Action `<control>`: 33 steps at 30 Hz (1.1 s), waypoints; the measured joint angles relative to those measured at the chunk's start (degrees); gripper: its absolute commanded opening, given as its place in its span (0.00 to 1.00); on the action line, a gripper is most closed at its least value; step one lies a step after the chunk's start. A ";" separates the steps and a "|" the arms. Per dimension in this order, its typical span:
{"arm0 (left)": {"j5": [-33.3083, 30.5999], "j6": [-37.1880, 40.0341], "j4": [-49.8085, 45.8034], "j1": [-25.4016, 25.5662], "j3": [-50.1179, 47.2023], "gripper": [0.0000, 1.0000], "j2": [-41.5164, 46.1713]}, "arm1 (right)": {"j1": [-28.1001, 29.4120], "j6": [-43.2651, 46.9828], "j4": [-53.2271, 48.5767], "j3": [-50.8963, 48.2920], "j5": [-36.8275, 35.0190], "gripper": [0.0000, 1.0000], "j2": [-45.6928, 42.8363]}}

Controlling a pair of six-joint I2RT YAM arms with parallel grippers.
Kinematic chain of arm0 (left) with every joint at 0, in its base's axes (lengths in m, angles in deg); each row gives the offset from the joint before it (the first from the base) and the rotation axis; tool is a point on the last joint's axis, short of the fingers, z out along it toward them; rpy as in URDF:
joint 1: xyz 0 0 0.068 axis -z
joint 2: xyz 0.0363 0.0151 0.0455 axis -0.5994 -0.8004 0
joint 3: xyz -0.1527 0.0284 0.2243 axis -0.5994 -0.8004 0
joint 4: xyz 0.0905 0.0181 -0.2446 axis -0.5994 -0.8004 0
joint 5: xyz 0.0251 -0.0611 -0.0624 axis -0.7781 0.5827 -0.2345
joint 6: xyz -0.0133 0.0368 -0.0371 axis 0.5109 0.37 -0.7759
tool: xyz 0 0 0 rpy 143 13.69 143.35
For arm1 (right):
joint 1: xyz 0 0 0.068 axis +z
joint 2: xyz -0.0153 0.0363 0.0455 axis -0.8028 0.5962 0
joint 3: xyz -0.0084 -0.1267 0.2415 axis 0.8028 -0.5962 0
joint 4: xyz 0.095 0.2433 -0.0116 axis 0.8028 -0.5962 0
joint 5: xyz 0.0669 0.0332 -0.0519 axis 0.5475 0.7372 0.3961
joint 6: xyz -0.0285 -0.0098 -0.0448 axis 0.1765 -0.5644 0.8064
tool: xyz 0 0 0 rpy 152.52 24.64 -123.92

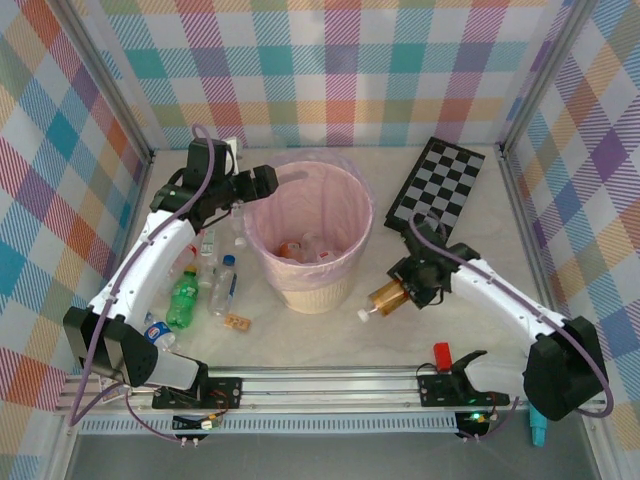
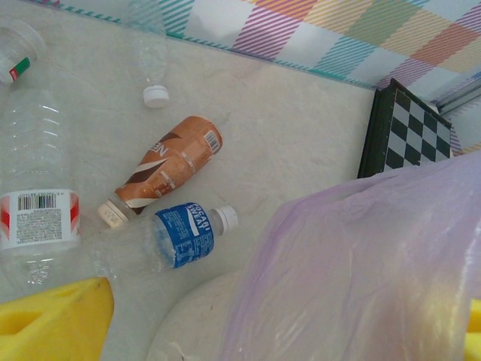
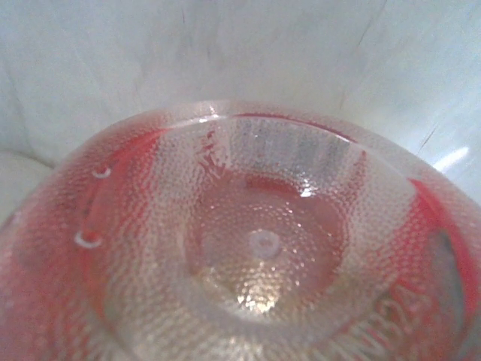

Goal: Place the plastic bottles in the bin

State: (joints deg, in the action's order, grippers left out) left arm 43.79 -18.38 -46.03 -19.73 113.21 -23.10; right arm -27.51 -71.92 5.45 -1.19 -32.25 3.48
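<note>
The bin (image 1: 320,292) stood in the middle of the table, its pink bag folded over the rim, and a few bottles (image 1: 300,247) already lay at the bottom of it. The left gripper (image 1: 268,180) hung at the bin's far left rim, released. In the left wrist view its yellow fingers (image 2: 52,320) stood wide apart with nothing between them, above the bag (image 2: 361,263). More plastic bottles lay left of the bin under that arm, among them a green bottle (image 1: 183,300) and a clear blue-capped bottle (image 1: 222,288) side by side. Right of the bin, near its base, the right gripper (image 1: 398,290) sat over the base end of an amber-looking bottle (image 1: 382,298). This bottle lay with its cap pointing near and left. Those jaws had clenched on it.
</note>
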 measured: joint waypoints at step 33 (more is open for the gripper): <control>-0.09 0.44 -1.44 0.39 1.73 0.81 -1.51 | 4.26 30.95 2.82 59.08 0.28 0.33 14.56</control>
State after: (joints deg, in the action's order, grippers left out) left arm 43.70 -17.94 -47.47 -19.33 114.94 -24.61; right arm -23.25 -40.97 8.27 57.89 -31.97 18.03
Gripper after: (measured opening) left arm 0.838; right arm 0.620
